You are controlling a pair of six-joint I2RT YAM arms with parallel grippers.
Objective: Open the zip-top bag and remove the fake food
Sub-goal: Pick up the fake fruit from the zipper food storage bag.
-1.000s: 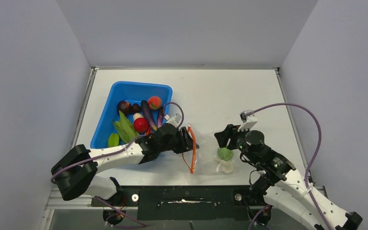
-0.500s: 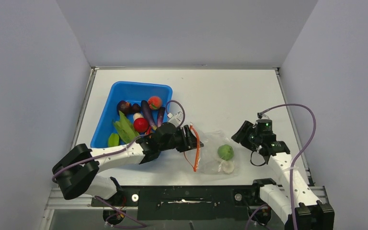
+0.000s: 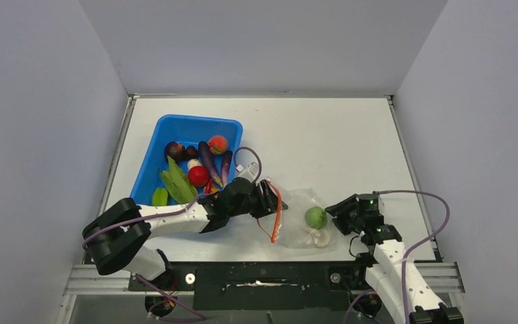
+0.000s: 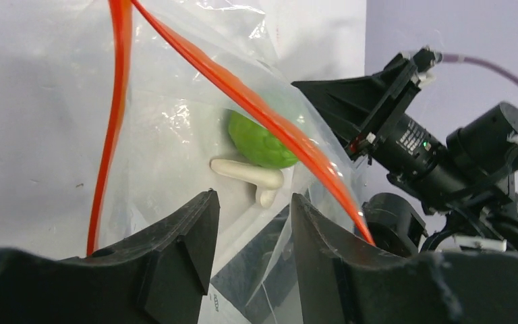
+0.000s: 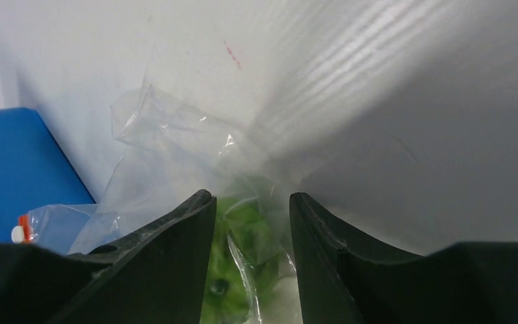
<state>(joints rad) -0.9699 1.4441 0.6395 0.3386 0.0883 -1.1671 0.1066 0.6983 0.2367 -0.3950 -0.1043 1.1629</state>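
Note:
The zip-top bag (image 3: 295, 228) lies at the table's near edge, its orange-red zipper strip (image 3: 278, 206) on the left and spread apart (image 4: 118, 101). Inside are a green bumpy ball (image 3: 315, 217) and a white mushroom (image 3: 321, 236); both show in the left wrist view, ball (image 4: 260, 142) and mushroom (image 4: 246, 172). My left gripper (image 3: 270, 200) is at the bag's mouth, its jaws (image 4: 249, 196) apart with a film edge between them. My right gripper (image 3: 335, 206) is open at the bag's right end, the plastic and blurred ball (image 5: 243, 223) between its jaws (image 5: 249, 196).
A blue bin (image 3: 195, 120) at the left holds a red round fruit (image 3: 198, 175), dark purple pieces, long green pods and an orange-pink peach. Its wall shows in the right wrist view (image 5: 13, 155). The near table edge lies just below the bag.
My right gripper pulled away from the bag to the right, then came down and back to its right end. My left gripper stayed at the zipper, which spread slightly.

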